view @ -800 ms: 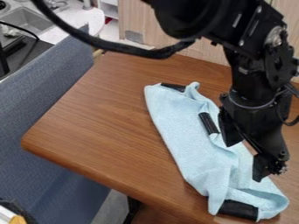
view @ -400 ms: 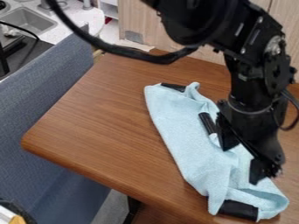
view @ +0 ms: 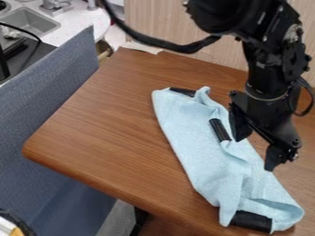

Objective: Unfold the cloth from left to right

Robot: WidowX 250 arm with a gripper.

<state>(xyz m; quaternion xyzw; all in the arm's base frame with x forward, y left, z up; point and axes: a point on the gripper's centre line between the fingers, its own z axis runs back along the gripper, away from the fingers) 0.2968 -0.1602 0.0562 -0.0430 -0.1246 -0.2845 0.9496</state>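
Gripper (view: 255, 154) open, fingers spread, hanging over one long side of the light blue cloth (view: 190, 138). Cloth lies folded in a long, rumpled strip on the wooden table (view: 111, 124), black patches (view: 252, 221) at both ends, another mid-length. Blue-grey panel (view: 46, 115) beside the table, sink (view: 27, 20) upper left in view
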